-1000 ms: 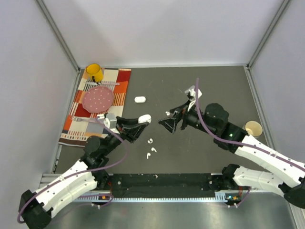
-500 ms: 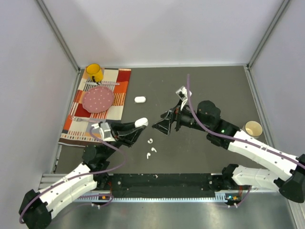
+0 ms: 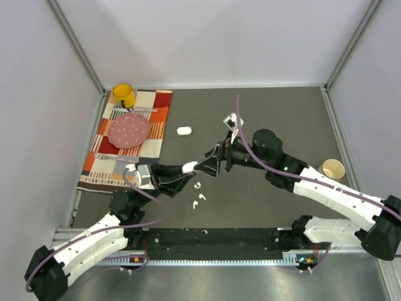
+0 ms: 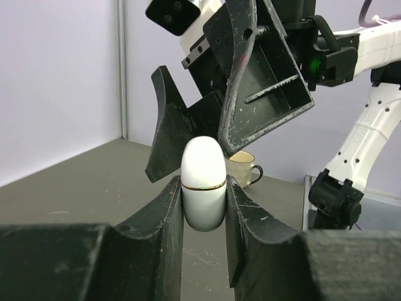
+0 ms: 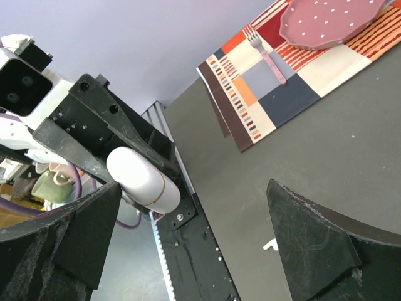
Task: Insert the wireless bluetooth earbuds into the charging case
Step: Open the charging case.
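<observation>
Both arms reach in high toward the middle of the table. The left gripper (image 3: 188,168) points right, clamped on the charging case (image 4: 203,182). The right gripper (image 3: 212,163) faces it just beside, jaws spread wide.

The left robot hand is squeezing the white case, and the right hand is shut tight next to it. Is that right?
Not quite. The left gripper does squeeze the white case, but the right gripper is open, not shut tight. The right wrist view shows its jaws spread wide apart, next to the case.
</observation>
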`<state>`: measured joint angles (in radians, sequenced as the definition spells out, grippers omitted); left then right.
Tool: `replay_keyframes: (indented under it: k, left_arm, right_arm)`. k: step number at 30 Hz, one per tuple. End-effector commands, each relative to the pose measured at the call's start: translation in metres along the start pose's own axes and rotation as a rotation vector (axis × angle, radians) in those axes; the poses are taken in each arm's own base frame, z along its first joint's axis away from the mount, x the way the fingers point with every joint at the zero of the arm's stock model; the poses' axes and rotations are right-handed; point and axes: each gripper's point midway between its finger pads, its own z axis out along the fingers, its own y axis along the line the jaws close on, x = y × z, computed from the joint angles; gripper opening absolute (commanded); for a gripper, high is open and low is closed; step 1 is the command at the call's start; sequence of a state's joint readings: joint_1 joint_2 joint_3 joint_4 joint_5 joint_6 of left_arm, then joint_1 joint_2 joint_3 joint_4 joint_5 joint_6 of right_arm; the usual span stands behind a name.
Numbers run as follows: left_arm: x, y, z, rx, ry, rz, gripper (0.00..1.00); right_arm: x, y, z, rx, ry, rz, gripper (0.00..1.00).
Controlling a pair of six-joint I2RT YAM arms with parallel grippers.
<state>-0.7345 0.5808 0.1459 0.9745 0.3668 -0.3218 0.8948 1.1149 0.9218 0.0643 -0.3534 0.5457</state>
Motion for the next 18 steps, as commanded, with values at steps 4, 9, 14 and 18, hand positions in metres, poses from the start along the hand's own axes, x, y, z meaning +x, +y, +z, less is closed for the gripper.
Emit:
replay_keyframes:
  k: [4,9,14,18]
  left_arm:
    - [-0.026,-0.030,0.003,0.170,-0.061,0.106,0.00]
    - [-0.026,-0.042,0.004,0.245,-0.026,0.140,0.00]
    - [-0.023,-0.041,0.004,0.240,-0.010,0.135,0.00]
    - [-0.021,-0.027,0.001,0.158,-0.014,0.151,0.00]
  right_arm:
    - [-0.022,0.005,0.008,0.013,-0.060,-0.025,0.99]
    - [-0.028,-0.006,0.014,0.073,-0.066,-0.033,0.99]
    - [-0.042,0.001,0.017,0.064,-0.083,-0.020,0.99]
    - [-0.063,0.017,0.005,0.029,-0.139,0.008,0.99]
